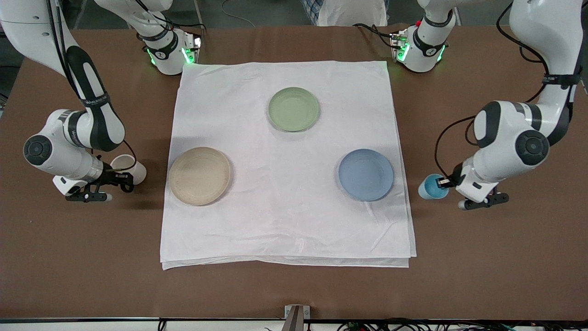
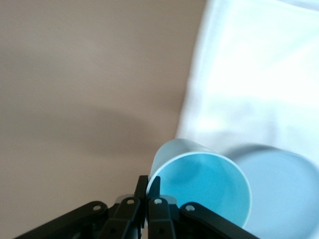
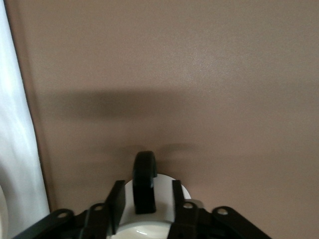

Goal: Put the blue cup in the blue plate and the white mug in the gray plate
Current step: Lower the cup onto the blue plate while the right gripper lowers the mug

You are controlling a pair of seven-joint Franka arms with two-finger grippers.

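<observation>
the left gripper (image 2: pixel 148 186) pinches only the rim of the blue cup (image 1: pixel 432 187) above bare table beside the blue plate (image 1: pixel 366 174), so it could pivot loose in transit, while the right gripper (image 3: pixel 145 195) straddles the white mug (image 1: pixel 129 168) handle near the gray plate (image 1: pixel 199 175), grasp unclear.

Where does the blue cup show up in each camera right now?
Front view: blue cup at the left gripper, above bare table beside the blue plate.
Left wrist view: cup fills the lower middle, rim pinched.
Right wrist view: not in it.
Shared landmark: the white cloth.
</observation>
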